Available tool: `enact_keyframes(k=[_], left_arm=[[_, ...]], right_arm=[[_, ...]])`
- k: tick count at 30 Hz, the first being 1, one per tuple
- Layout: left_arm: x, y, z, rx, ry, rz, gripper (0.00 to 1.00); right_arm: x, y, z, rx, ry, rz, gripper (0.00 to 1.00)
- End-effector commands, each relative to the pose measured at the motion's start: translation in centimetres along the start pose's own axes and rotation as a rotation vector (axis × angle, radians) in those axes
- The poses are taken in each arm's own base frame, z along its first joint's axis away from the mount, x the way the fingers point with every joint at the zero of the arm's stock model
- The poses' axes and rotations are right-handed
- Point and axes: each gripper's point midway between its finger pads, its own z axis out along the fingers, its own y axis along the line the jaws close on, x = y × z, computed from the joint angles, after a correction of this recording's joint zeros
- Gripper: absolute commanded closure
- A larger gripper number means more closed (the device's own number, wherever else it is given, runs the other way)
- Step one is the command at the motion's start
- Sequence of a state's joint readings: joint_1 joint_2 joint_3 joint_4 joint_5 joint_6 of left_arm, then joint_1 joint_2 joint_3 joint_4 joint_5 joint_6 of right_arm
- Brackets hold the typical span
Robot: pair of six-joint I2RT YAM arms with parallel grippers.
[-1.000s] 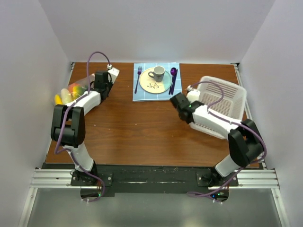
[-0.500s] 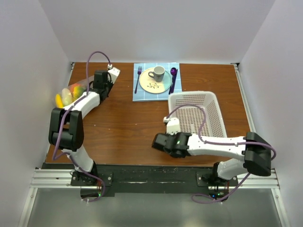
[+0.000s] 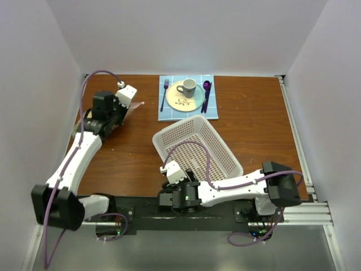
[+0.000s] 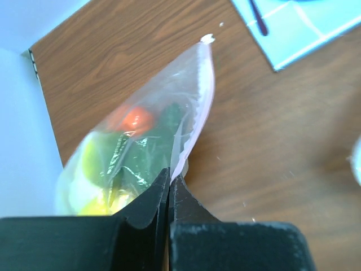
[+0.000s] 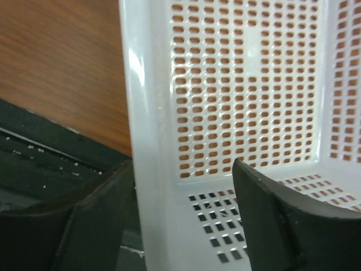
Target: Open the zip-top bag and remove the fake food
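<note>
Far left, the left end effector [image 4: 169, 176] pinches the zip-top bag [image 4: 189, 101] holding the fake food [image 4: 135, 119]. The right end effector [image 5: 183, 169] straddles the white basket [image 5: 254, 84] rim at the near counter edge.

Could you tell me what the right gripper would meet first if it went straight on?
The basket: its white wall sits between the fingers of the right gripper, so going ahead would likely press straight into it.

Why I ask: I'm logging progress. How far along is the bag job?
Nothing looks done: the zip-top bag looks unopened, the fake food inside. In hand: the left hand is pinched shut on its edge, the right hand straddles the basket wall. Left: opening it, removing the food.
</note>
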State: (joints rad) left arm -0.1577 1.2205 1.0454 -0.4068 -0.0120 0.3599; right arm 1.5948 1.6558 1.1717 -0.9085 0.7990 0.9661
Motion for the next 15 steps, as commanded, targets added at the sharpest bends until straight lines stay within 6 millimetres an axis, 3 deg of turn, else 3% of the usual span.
enact_keyframes(k=[1, 3, 6, 9, 12, 13, 15], left_arm=[[-2.8, -0.7, -5.9, 0.07, -0.092, 0.037, 1.0], [-4.5, -0.3, -7.8, 0.078, -0.137, 0.056, 1.0], [-5.1, -0.4, -9.1, 0.098, -0.141, 0.061, 1.0], [-4.9, -0.4, -9.6, 0.097, -0.136, 0.061, 1.0], [-4.7, -0.3, -9.9, 0.085, -0.136, 0.059, 1.0], [-4.8, -0.2, -10.0, 0.078, -0.141, 0.058, 1.0], [-5.0, 0.0, -10.2, 0.068, -0.148, 0.055, 1.0]], right_arm=[[-5.8, -2.1, -1.8, 0.05, -0.197, 0.074, 0.19], [-7.3, -3.1, -2.4, 0.056, -0.239, 0.1, 0.17], [-9.1, -4.1, -2.4, 0.032, -0.275, 0.145, 0.17], [-8.9, -6.5, -0.3, 0.054, -0.248, 0.217, 0.17], [-8.6, -11.7, 2.2, 0.15, -0.234, 0.304, 0.2], [-8.5, -14.9, 3.6, 0.213, -0.22, 0.381, 0.21], [-8.2, -16.7, 5.1, 0.215, -0.19, 0.428, 0.27]])
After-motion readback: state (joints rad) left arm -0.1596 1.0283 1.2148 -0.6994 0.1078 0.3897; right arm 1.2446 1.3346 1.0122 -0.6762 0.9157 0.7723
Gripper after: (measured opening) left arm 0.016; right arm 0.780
